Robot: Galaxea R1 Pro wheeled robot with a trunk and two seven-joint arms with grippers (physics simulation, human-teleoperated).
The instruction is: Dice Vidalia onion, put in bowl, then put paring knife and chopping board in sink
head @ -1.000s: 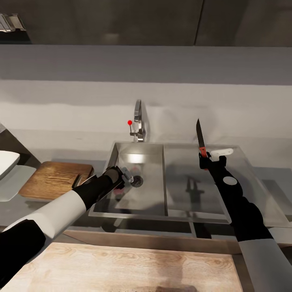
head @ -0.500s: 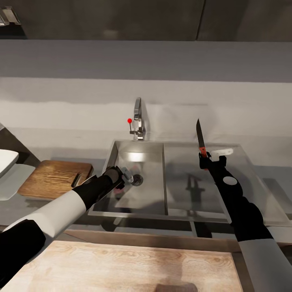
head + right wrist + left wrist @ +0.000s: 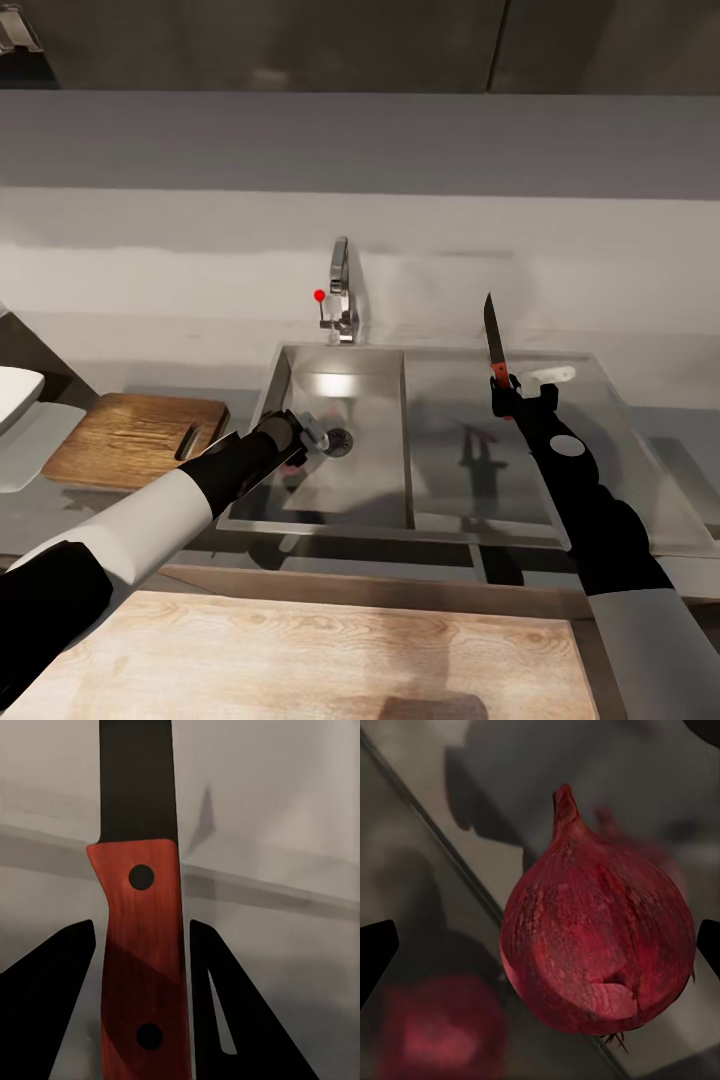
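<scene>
Barely anything has moved since a second ago. The whole picture slid a touch, so that's my head shifting; both arms sit where they were.

Closest to me is a pale wooden surface [image 3: 300, 650] right under my chest. Past that comes the grey countertop [image 3: 110, 510], with the sink [image 3: 365, 490] set into it.

My left claw [image 3: 300, 440] is down in the basin next to the round drain [image 3: 338, 438]. Through the left wrist cam, the claw [image 3: 540, 952] is spread wide with the onion [image 3: 596, 945] sitting between the fingers. It's dark red with its pointy stem up, and it's inside the sink. One fingertip [image 3: 375, 952] is well clear of it and the other is just beside the skin, so nothing is clamped.

My right claw [image 3: 512, 395] is up over the flat drainer [image 3: 520, 480], clenched on the paring knife [image 3: 493, 345]. The knife is upright, its dark blade pointing up. The right wrist cam has the red handle [image 3: 142, 952] pinched between the two black fingers [image 3: 52, 1005].

Off to the left, the chopping board [image 3: 125, 440] lies flat on the counter beside the sink, slot handle toward the basin. The white bowl [image 3: 15, 395] pokes in at the far left edge, just beyond the board.

Further back, the chrome tap [image 3: 342, 290] with its red knob [image 3: 319, 296] stands behind the basin. Behind it is a pale wall [image 3: 200, 220], and above that, dark cabinets [image 3: 300, 40].
</scene>
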